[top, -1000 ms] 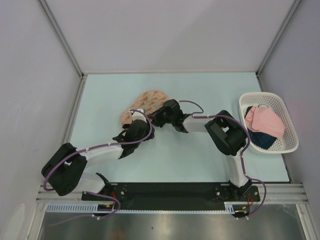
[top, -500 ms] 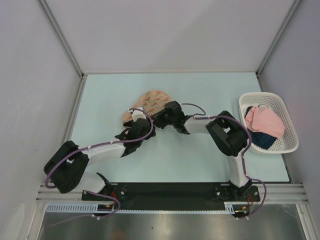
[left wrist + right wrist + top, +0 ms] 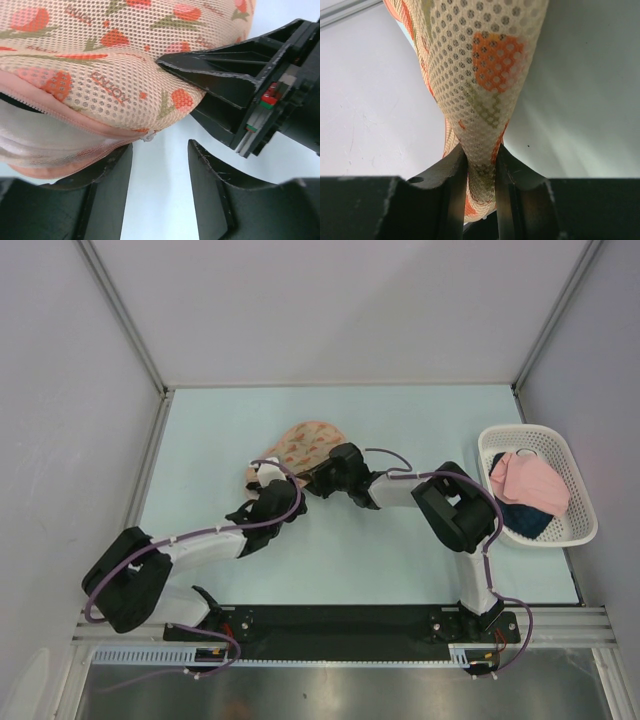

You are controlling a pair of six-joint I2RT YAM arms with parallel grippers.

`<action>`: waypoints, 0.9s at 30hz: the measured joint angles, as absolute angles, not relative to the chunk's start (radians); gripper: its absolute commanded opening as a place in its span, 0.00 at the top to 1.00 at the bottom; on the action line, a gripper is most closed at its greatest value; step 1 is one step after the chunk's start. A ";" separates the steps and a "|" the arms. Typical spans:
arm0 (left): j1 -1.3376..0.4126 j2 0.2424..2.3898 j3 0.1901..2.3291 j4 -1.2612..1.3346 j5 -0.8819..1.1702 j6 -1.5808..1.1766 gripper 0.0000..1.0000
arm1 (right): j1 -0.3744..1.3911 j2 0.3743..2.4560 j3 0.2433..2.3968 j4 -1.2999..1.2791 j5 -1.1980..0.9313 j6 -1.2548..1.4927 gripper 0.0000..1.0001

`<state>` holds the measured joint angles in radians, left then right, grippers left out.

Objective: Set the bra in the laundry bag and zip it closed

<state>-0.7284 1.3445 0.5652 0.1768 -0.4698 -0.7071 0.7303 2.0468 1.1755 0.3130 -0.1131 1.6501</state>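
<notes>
Lower centre of the right wrist view, my right gripper clenches 1 fold of the laundry bag; my left gripper gapes at its zip edge, grasping nothing.

Left arm, right arm: white links, black joint housings, purple cables looped along. Black base plate at near edge. Left gripper matte black, edges scuffed.

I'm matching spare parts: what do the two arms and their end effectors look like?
The left arm and right arm have white links, black joint housings and purple cables. The left end effector and right end effector each have two black tapered fingers.
</notes>
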 measured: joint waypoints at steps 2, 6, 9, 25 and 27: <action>-0.723 1.354 0.567 0.176 -0.470 -0.707 0.49 | 0.730 2.046 1.175 0.313 -0.113 1.650 0.71; -0.711 1.368 0.572 0.176 -0.484 -0.707 0.55 | 0.730 2.044 1.175 0.313 -0.113 1.654 0.72; -0.706 1.389 0.585 0.178 -0.498 -0.707 0.59 | 0.730 2.044 1.175 0.314 -0.113 1.657 0.72; -0.702 1.441 0.616 0.189 -0.573 -0.710 0.93 | 0.732 2.032 1.159 0.320 -0.117 1.663 0.82; -0.701 1.441 0.616 0.189 -0.568 -0.709 1.00 | 0.732 2.027 1.152 0.321 -0.118 1.655 0.86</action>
